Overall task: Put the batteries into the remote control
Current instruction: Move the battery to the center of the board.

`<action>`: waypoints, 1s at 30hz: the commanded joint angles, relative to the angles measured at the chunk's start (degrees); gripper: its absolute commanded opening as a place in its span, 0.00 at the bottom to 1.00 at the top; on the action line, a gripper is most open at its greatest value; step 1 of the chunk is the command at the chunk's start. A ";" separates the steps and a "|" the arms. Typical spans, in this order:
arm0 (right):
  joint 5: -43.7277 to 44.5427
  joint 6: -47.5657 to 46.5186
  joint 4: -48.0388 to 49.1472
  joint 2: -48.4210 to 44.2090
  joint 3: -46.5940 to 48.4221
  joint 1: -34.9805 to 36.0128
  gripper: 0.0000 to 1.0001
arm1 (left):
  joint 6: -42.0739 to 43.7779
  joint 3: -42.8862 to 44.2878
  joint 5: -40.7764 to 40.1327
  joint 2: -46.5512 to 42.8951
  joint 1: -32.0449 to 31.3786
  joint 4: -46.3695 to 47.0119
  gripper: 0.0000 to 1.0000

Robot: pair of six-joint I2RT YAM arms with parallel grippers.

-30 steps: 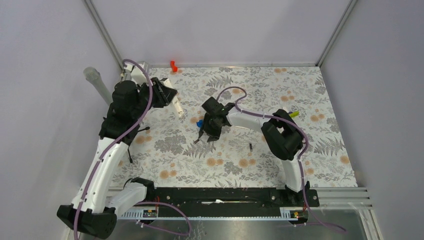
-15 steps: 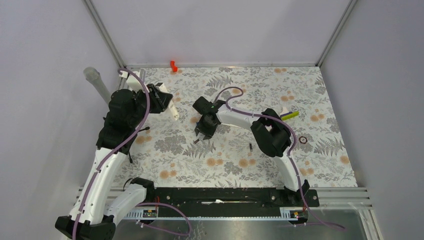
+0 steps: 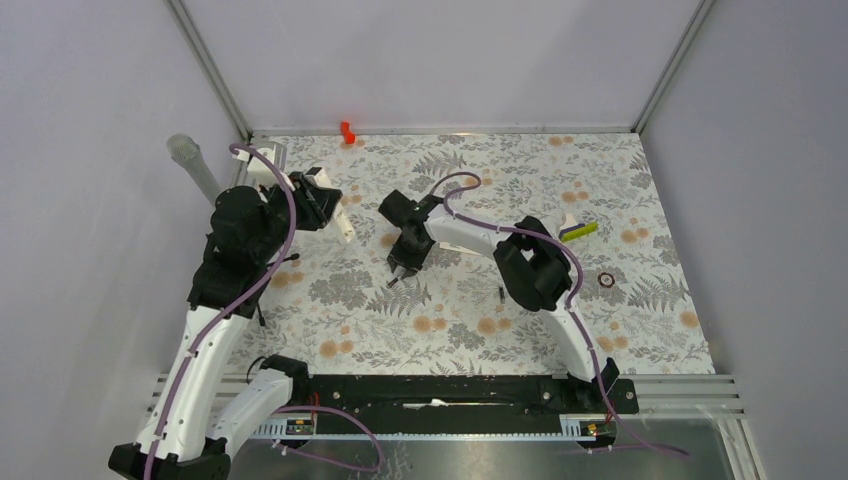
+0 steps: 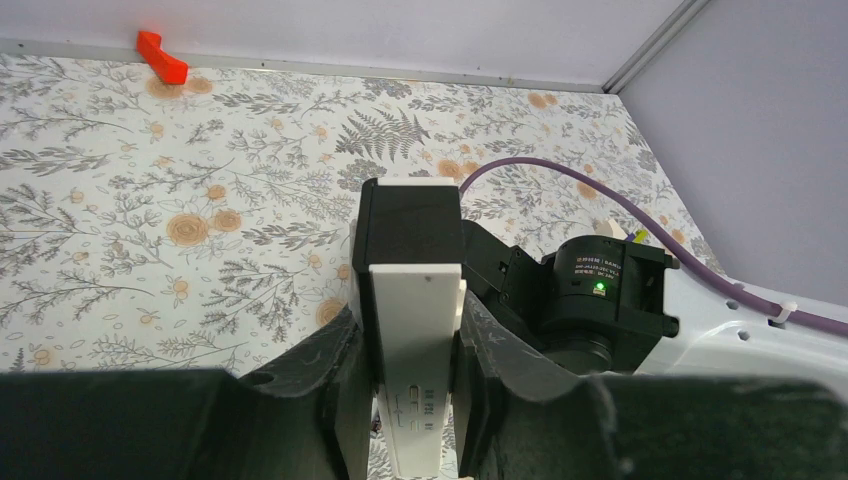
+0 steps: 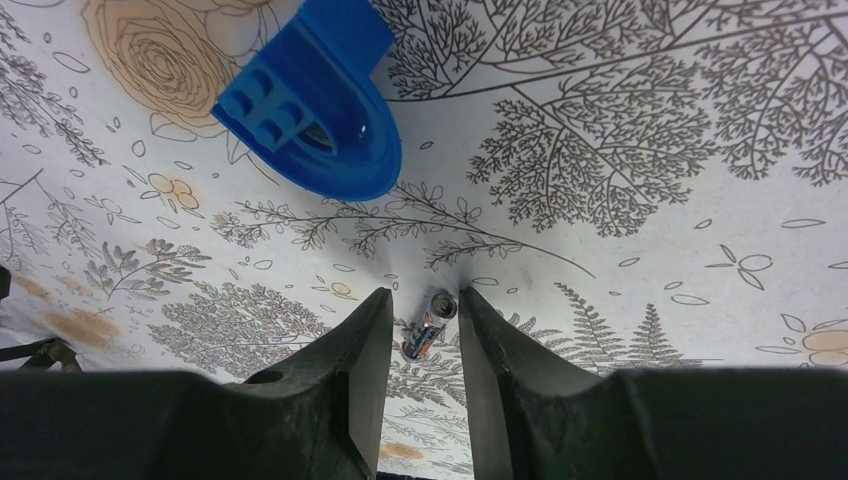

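Left gripper (image 4: 412, 350), lower centre of the left-wrist view: clenched on the slim white rectangular remote control (image 4: 415, 285), which lies lengthwise between its jaws. Right gripper (image 5: 425, 300), lower centre of its own view: released, jaws astride a small dark cylindrical battery (image 5: 430, 325) lying on the floral-patterned table mat (image 5: 650, 150), a sliver of mat showing either side. Blue curved plastic piece (image 5: 310, 100): upper left. Second battery (image 3: 499, 294): just right of centre, overhead view.
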 commanded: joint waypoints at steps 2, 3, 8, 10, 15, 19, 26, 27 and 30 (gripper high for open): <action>1.26 1.54 -5.50 1.56 1.99 1.40 0.38 | 2.00 0.05 -2.96 -2.73 0.12 3.22 0.00; 1.22 1.54 -5.53 1.47 1.91 1.53 0.38 | 2.13 0.00 -3.33 -3.05 0.11 3.13 0.00; -0.84 1.79 -5.11 2.98 2.48 2.10 0.31 | 2.34 -0.52 -4.03 -3.99 0.17 3.10 0.00; -0.98 1.65 -5.35 4.00 3.41 2.27 0.27 | 2.34 -0.65 -4.08 -4.17 0.16 3.06 0.00; 2.78 0.31 -5.57 4.43 4.10 2.21 0.12 | 2.69 0.70 -2.85 -4.42 0.12 1.75 0.00; 9.45 -7.79 -5.80 1.71 2.50 2.21 0.06 | 2.68 1.53 0.75 -4.83 0.12 1.43 0.00; 17.44 -23.53 1.70 -16.10 -19.61 -0.19 0.06 | -1.25 -1.69 17.35 -2.76 0.11 6.24 0.00; 17.09 -25.70 2.48 -18.59 -22.65 -0.76 0.06 | -2.24 -2.23 18.99 -2.06 0.11 7.33 0.00; 15.84 -33.15 1.60 -22.08 -27.05 -1.56 0.06 | -4.89 -3.21 22.05 0.43 -0.04 9.89 0.00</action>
